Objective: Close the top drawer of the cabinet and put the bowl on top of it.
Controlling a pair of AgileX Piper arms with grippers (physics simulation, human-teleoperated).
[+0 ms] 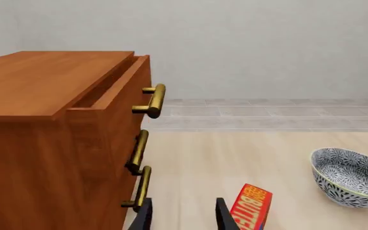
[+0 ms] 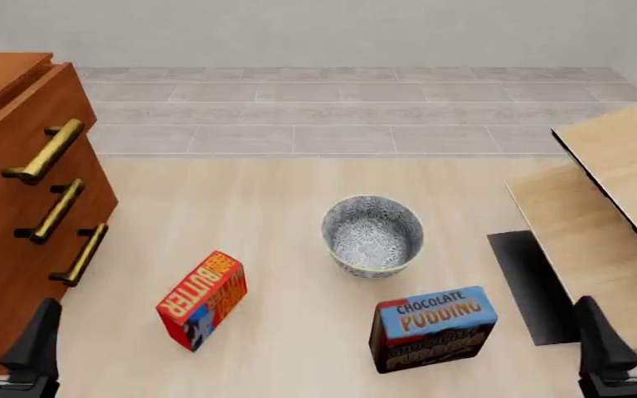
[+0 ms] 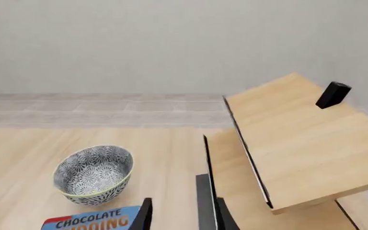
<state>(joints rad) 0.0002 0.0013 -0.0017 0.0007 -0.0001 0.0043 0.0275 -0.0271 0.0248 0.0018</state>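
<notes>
The cabinet [image 2: 14, 191] stands at the far left. Its top drawer [image 2: 33, 124] sticks out a little, just ahead of the left end effector [image 2: 7, 336], which is open and holds nothing. That arm is nearer. The bowl [image 2: 371, 235] sits mid-table. The right end effector [image 2: 629, 332] is open and empty too.

The reddish-brown wooden cabinet [image 2: 9, 166] stands at the left of the counter [image 2: 285, 215]. Its top drawer [image 1: 117, 88], fronted by a brass bar handle, sits pulled partly out. The bowl [image 2: 371, 235], black-and-white floral with a yellowish rim, rests upright mid-counter, well apart from the cabinet.
</notes>
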